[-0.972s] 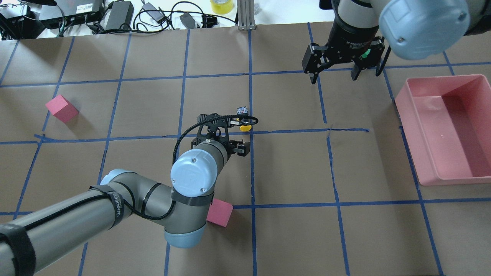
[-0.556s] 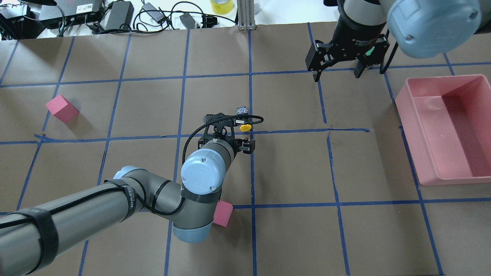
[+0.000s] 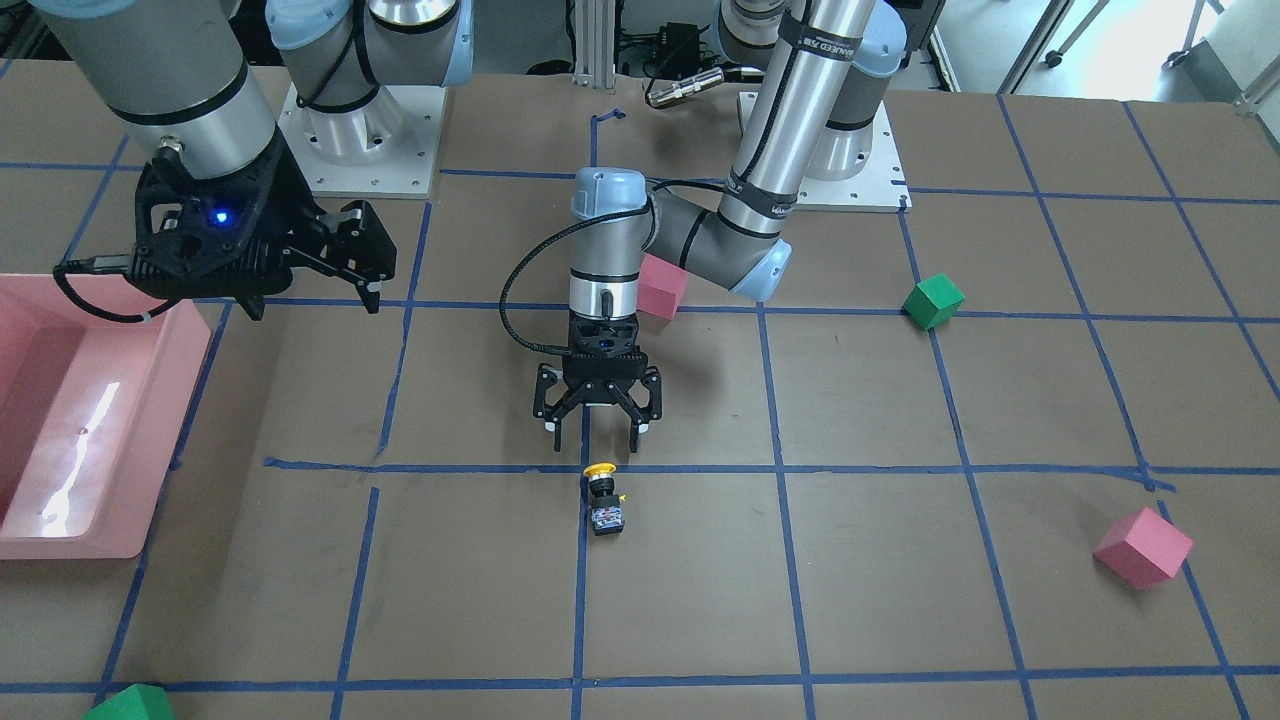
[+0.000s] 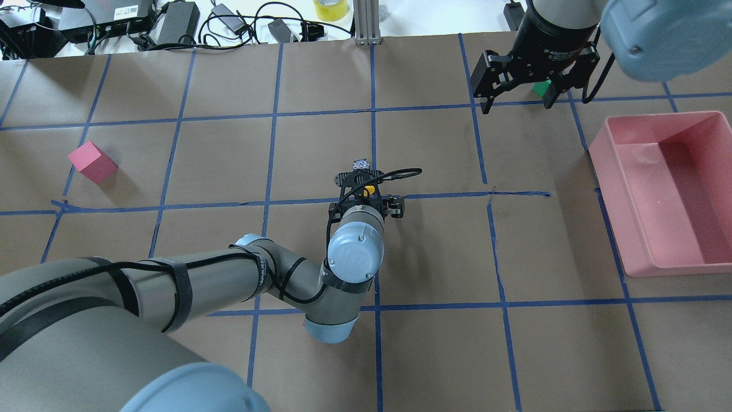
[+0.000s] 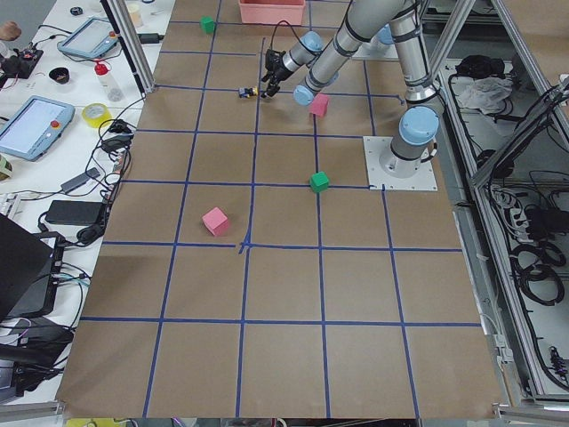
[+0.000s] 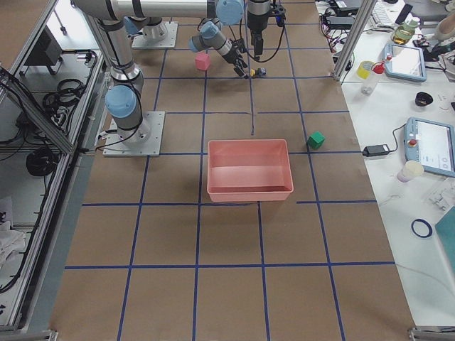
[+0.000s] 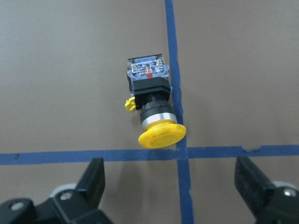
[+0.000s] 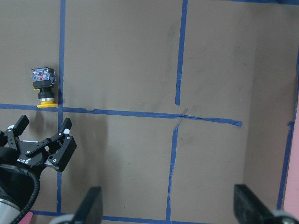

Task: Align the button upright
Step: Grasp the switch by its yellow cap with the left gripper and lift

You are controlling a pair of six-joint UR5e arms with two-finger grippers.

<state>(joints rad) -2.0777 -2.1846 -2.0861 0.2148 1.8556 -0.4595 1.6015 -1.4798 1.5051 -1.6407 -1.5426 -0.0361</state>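
The button lies on its side on the brown paper table, just ahead of the left gripper. Its yellow cap points back toward the gripper and its black-silver base points away. It lies alongside a strip of blue tape, with the cap near a crossing of two strips. The left gripper hovers with its jaws spread wide. The cap sits in line with the gap between them but beyond the fingertips, touching neither. Behind that gripper's wrist, beside the arm's elbow, stands a pink cube. A green cube sits well off to the left gripper's own left. The right gripper hangs well apart from the button, also open and holding nothing. The pink bin lies near it on its outer side.
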